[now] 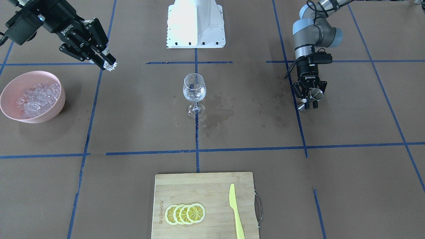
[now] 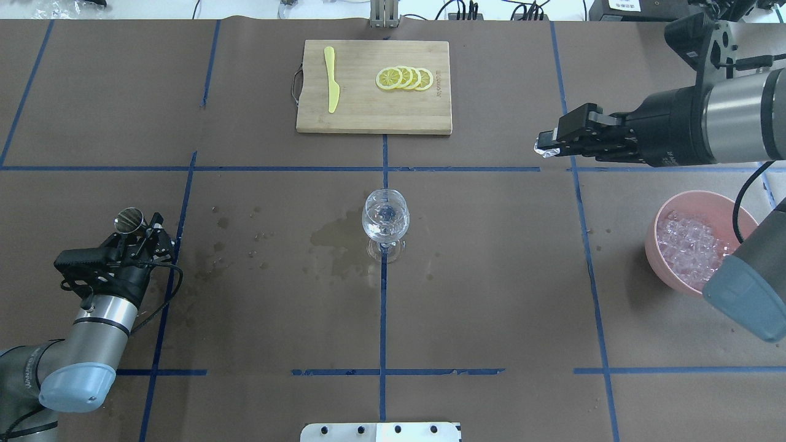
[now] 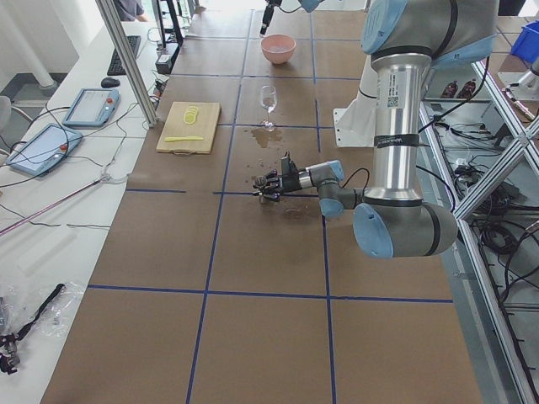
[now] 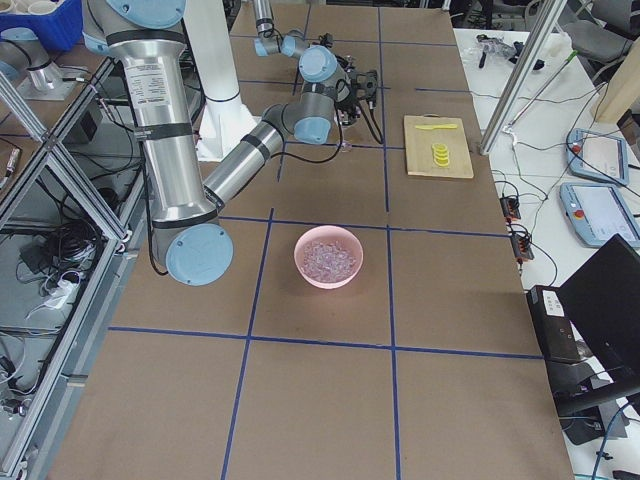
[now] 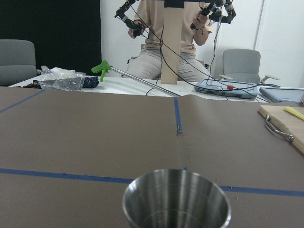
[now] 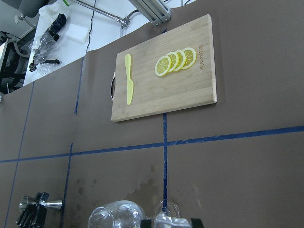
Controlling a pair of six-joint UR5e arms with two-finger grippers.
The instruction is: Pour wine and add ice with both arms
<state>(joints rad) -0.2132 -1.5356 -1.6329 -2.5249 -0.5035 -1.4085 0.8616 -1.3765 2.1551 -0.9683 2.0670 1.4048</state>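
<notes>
Pink bowl [image 1: 9, 87]: on my right arm's side of the table [image 1: 139, 119], heaped with ice [image 1: 38, 99].
Right gripper [image 1: 109, 63]: raised between bowl and glass, jaws pinched on one ice cube [image 1: 112, 66].
Left gripper [image 1: 308, 102]: low, well apart from the glass, jaws opening around a steel measuring cup [image 1: 316, 94].
Glass [image 1: 194, 87]: upright, mid-table.
Wine [image 1: 194, 97]: I barely see it, low in the glass.
Wet stain [image 1: 219, 114]: beside the glass's foot.
</notes>
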